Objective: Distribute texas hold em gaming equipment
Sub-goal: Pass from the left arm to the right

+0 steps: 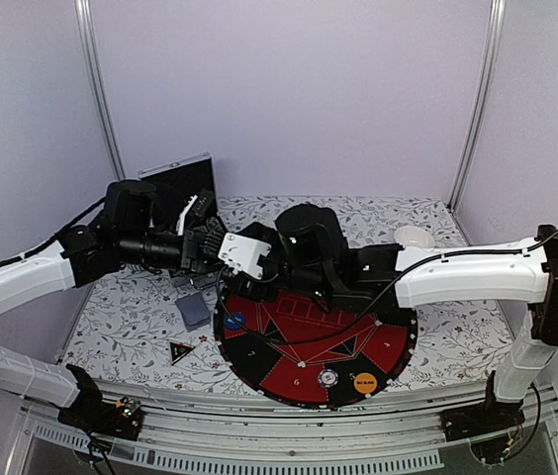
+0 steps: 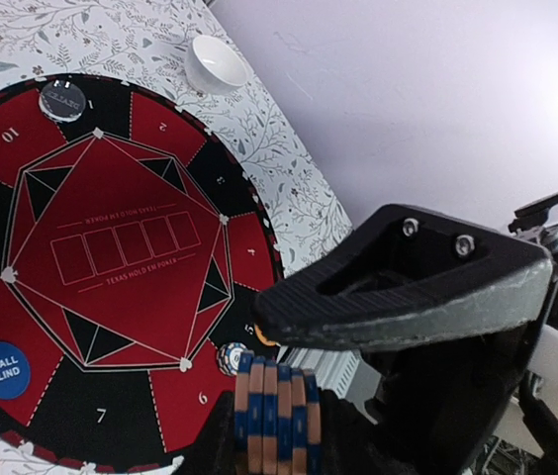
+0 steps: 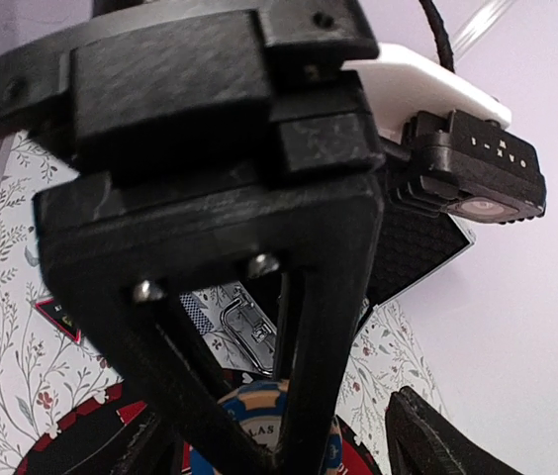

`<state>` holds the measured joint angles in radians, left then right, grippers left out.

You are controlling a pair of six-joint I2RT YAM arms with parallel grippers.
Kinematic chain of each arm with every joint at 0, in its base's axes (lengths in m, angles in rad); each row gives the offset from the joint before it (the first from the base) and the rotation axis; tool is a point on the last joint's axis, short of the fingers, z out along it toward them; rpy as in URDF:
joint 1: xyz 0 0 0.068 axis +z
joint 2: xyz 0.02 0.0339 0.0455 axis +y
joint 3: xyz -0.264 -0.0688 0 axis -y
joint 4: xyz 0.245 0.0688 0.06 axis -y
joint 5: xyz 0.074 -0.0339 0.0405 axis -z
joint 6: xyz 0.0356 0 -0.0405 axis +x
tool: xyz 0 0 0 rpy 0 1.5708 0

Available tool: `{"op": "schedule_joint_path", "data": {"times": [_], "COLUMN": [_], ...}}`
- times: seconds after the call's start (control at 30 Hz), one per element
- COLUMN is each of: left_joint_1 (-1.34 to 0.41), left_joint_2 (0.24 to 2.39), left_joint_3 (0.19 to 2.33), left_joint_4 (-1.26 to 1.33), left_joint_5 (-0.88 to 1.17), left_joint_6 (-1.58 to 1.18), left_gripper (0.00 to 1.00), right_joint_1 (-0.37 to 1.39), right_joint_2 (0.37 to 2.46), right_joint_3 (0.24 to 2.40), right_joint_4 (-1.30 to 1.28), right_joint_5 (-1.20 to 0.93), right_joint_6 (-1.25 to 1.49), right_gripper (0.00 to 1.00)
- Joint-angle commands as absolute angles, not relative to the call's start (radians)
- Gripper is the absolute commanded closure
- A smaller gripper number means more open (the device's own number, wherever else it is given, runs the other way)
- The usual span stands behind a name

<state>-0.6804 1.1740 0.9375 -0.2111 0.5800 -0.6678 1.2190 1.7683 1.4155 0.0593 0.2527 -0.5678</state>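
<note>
Top view: 2 grippers buried under the wrists at the mat's point(image 1: 304, 332) far-left rim, jaws unreadable there. Left wrist cam: left gripper point(image 2: 271, 396) pinching a stack of ridged blue/orange poker chips point(image 2: 277, 421), btm cut off. Right wrist cam: right gripper point(image 3: 348, 445) spread, 1 chip face point(image 3: 259, 424) seen thru the hollow finger frame. Round blue small-blind button point(image 2: 3, 369) lies on the mat.

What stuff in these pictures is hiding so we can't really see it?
- Top view: the arms hide the far side of the mat.
- Left wrist view: the chip stack runs off the bottom edge.
- Right wrist view: a finger covers most of a chip; gripped or not, unclear.
- Top view: any print on the triangular marker is too small.
</note>
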Motion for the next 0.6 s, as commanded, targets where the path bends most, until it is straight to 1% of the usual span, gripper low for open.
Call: {"op": "schedule_joint_path", "data": {"times": [0.0, 0.07, 0.23, 0.4, 0.53, 0.57], "left_joint_1": [-0.698, -0.698, -0.698, -0.698, -0.698, -0.697], "left_joint_2": [1.177, 1.176, 1.170, 1.169, 1.168, 1.169], "left_joint_3": [0.982, 0.981, 0.970, 0.974, 0.971, 0.970], "left_joint_4": [-0.241, -0.248, -0.245, -0.241, -0.240, -0.240], "left_joint_5": [0.653, 0.664, 0.673, 0.685, 0.688, 0.690], "left_joint_6": [-0.626, -0.623, -0.628, -0.631, -0.632, -0.632], "left_gripper": [1.00, 1.00, 1.00, 1.00, 1.00, 1.00], "right_joint_1": [1.220, 1.220, 1.220, 1.220, 1.221, 1.219], "right_joint_2": [1.674, 1.663, 1.671, 1.690, 1.708, 1.713], "right_joint_3": [1.331, 1.315, 1.316, 1.325, 1.334, 1.338], "right_joint_4": [0.147, 0.165, 0.172, 0.173, 0.172, 0.169], "right_joint_5": [0.166, 0.124, 0.082, 0.104, 0.144, 0.153], "right_joint_6": [-0.746, -0.810, -0.868, -0.903, -0.917, -0.920], "right_gripper": [0.26, 0.25, 0.25, 0.29, 0.37, 0.38]}}
